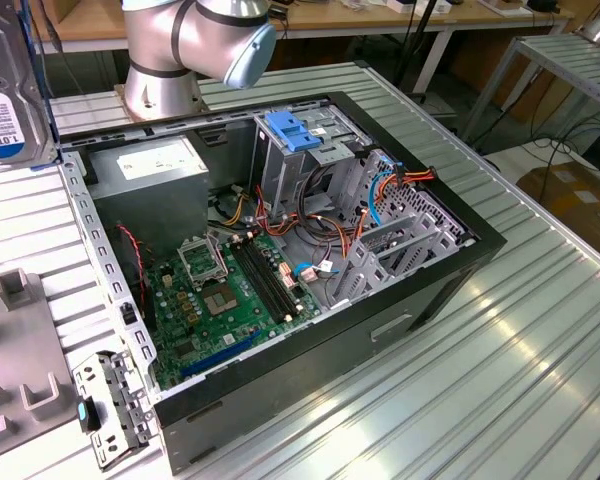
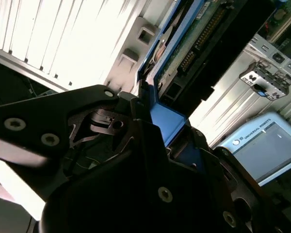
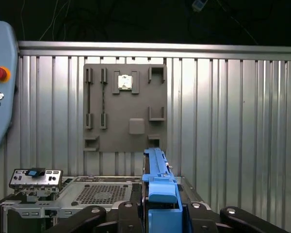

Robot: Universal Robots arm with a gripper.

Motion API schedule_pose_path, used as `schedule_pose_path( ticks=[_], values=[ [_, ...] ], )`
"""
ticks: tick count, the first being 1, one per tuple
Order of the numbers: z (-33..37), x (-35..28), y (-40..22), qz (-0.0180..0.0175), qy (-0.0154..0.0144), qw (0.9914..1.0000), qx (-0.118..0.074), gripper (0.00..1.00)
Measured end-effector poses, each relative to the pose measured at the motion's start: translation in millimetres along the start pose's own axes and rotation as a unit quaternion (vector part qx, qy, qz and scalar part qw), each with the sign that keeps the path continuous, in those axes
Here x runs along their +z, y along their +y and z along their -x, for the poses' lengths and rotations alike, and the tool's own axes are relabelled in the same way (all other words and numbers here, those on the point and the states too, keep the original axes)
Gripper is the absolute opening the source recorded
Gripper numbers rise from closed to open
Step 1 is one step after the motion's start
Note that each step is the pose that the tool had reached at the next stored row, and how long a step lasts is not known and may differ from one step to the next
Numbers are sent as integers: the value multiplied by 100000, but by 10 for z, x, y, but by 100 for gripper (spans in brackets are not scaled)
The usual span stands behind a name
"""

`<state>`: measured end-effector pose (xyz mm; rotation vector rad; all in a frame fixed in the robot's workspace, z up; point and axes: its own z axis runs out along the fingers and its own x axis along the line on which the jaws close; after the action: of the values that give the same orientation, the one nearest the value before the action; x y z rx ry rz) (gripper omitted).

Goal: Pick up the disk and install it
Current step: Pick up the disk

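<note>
Gripper (image 3: 161,216) closed on disk (image 1: 2,90): first wrist view shows blue rail edge-up btwn jaws, grip at one end, prob. to leave rest of drive free. Disk aloft at exterior view's left edge, well apart from PC case (image 1: 480,245). Case lies open on side. Inside: motherboard (image 1: 230,290), PSU (image 1: 155,165), cables (image 1: 280,215), blue latch (image 1: 298,132) atop drive cage.

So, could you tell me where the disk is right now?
The disk is held in the gripper, at the exterior view's upper left edge, beside the open computer case.
</note>
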<state>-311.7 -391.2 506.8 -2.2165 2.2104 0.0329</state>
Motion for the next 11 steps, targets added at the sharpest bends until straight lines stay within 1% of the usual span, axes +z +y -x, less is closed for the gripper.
schedule_pose_path(
  ticks=[1, 3, 4, 6, 8, 9, 10, 11],
  values=[
    [-4, 8, -64, 3, 2, 100000, -2, 37],
    [-7, 17, -136, -5, -6, 100000, 1, 37],
    [-8, 21, -198, -4, -3, 100000, 3, 37],
    [-8, 23, -270, 6, 4, 100000, -1, 37],
    [-9, 26, -390, 1, 1, 100000, 0, 37],
    [-9, 26, -438, -1, 0, 100000, -1, 37],
    [-9, 26, -471, 3, 1, 100000, 0, 37],
    [-10, 26, -536, 2, 3, 100000, -2, 37]
  ],
)
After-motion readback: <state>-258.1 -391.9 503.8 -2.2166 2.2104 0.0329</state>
